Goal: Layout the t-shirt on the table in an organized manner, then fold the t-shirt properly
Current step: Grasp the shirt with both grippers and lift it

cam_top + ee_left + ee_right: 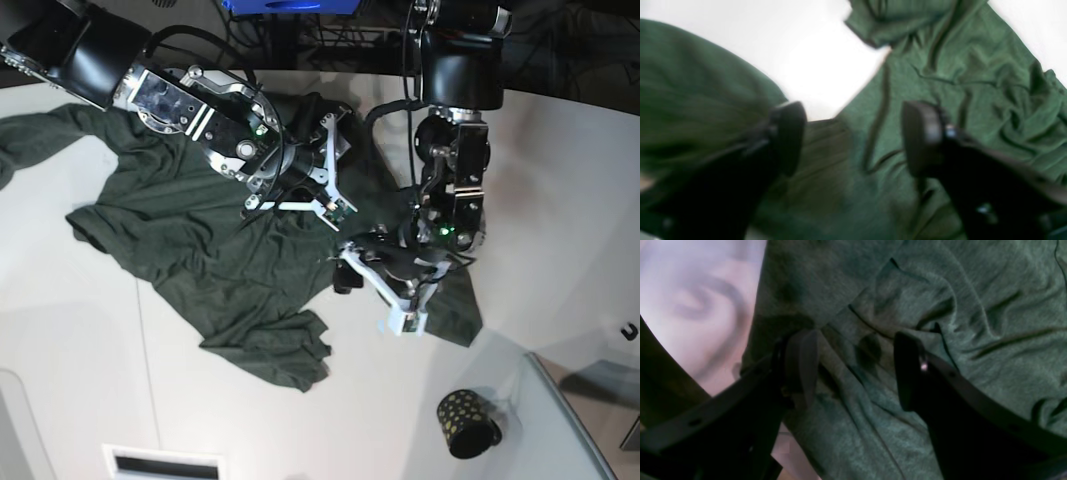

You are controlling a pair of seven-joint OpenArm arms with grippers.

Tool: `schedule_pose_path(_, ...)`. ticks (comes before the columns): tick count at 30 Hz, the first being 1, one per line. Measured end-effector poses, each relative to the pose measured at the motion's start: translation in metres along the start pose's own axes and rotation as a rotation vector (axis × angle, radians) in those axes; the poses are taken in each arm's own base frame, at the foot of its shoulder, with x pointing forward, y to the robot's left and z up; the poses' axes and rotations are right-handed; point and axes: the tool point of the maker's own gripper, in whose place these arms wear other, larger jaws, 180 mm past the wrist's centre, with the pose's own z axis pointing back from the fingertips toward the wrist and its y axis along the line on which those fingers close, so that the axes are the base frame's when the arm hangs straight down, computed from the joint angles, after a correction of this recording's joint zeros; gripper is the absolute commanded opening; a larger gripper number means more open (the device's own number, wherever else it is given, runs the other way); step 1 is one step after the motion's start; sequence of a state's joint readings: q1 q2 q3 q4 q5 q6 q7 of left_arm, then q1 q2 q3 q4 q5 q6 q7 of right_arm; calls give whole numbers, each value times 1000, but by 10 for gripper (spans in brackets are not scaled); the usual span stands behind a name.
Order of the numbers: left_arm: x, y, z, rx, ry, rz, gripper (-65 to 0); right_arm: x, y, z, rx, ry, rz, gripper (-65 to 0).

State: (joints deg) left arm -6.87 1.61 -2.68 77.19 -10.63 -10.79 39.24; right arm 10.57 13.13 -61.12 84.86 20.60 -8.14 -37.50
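— So where do we stand with the t-shirt (220, 250)?
— Crumpled across the white table (560, 200), both our arms low over it. Our left gripper (853, 136) stands wide with nothing between the jaws; our right gripper (853, 368) is spread too, straddling a fold.
— How will it handle?
— Thin, limp, light; we'd pinch hem or shoulder seams.
— Any containers?
— Only the black gold-dotted cup (467, 423), contents hidden.
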Motion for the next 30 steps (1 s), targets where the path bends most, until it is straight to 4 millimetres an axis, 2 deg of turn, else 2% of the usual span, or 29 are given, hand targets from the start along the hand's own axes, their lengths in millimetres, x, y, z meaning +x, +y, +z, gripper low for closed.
schedule_pose_path(3,1,34,20,76,-25,-1,-211,-7,-2,2,-4,11,1,-317)
schedule_pose_path(5,-3,50,24,116,-12,-27,-263,-8,3,4,8,7,-3,-317)
schedule_pose_path(8,-13,51,20,103,16,-16,-355,-3,9,4,18,-5,-5,-317)
schedule_pose_path(10,-24,50,16,97,45,-6,-385,-3,8,4,18,-6,-5,-317)
schedule_pose_path(25,-55,54,4,97,133,29,-403,-2,10,4,20,-7,-6,-317)
schedule_pose_path(26,-56,54,4,97,135,29,-429,-2,10,4,20,-7,-6,-317)
schedule_pose_path(27,-56,54,4,96,135,29,-490,-2,10,4,20,-7,-6,-317)
schedule_pose_path(29,-54,54,4,94,130,30,-650,-2,10,4,20,-7,-6,-317)
schedule_pose_path(30,-54,54,4,96,129,28,-650,-2,10,4,20,-7,-6,-317)
